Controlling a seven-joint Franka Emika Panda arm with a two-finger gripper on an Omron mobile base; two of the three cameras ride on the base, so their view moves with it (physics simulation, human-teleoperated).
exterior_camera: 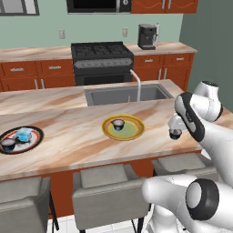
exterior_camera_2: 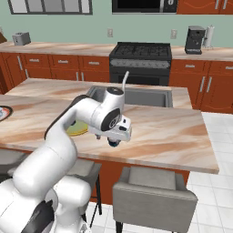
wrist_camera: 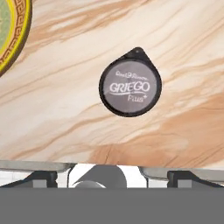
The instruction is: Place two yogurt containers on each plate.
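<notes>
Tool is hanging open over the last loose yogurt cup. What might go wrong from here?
1. The yogurt cup sits off-centre ahead of the open tool; a straight descent may clip its lid and tip it.
2. The yellow plate already holds one cup; a careless drop there could knock it.

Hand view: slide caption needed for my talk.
Open end effector hovers above a dark yogurt container on the marble counter, yellow plate at the edge.
</notes>
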